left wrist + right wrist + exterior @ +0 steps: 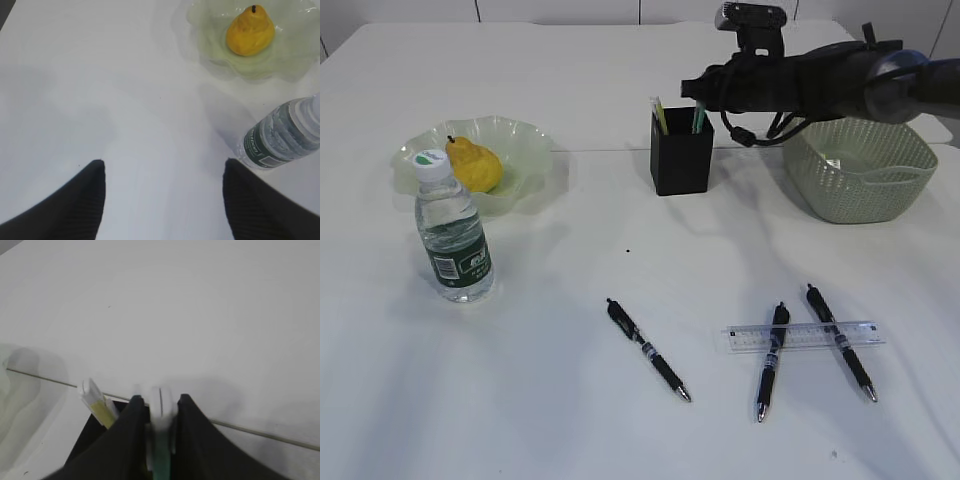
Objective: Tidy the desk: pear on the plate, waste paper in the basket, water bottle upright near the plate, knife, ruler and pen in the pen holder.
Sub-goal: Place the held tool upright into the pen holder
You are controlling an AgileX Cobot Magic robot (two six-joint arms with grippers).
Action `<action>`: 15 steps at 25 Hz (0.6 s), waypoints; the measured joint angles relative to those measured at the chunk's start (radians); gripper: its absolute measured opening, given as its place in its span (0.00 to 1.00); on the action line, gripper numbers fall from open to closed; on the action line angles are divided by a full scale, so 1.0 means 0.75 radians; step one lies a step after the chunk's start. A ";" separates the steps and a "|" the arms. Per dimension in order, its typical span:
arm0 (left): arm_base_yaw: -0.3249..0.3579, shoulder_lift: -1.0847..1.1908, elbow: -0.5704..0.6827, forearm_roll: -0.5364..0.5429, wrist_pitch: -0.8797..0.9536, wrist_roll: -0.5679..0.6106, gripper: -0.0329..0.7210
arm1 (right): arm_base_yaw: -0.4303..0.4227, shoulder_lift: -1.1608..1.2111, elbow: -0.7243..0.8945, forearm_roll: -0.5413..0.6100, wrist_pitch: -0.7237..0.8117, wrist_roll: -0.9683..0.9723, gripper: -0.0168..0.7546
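pear (475,165): already set on plate (535,140)
bottle (453,232): stood upright beside plate
right gripper (161,415): closed on green-tipped item (161,467) over pen holder (681,152)
left gripper (164,172): spread wide, nothing held
left: three pens (649,350), ruler (803,335) on table
basket (860,168): paper not discernible

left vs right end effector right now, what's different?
Left end effector is open, holding nothing, over bare table near the bottle. Right end effector is shut on a green-and-white item, blurred, and sits over the black pen holder. Both have dark fingers.
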 joint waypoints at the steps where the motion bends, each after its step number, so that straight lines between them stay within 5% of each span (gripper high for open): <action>1: 0.000 0.000 0.000 0.004 0.000 0.000 0.73 | 0.000 0.002 0.000 0.000 0.013 -0.002 0.24; 15: 0.000 0.000 0.000 0.010 0.000 0.000 0.73 | 0.002 -0.012 0.000 0.057 0.047 -0.011 0.41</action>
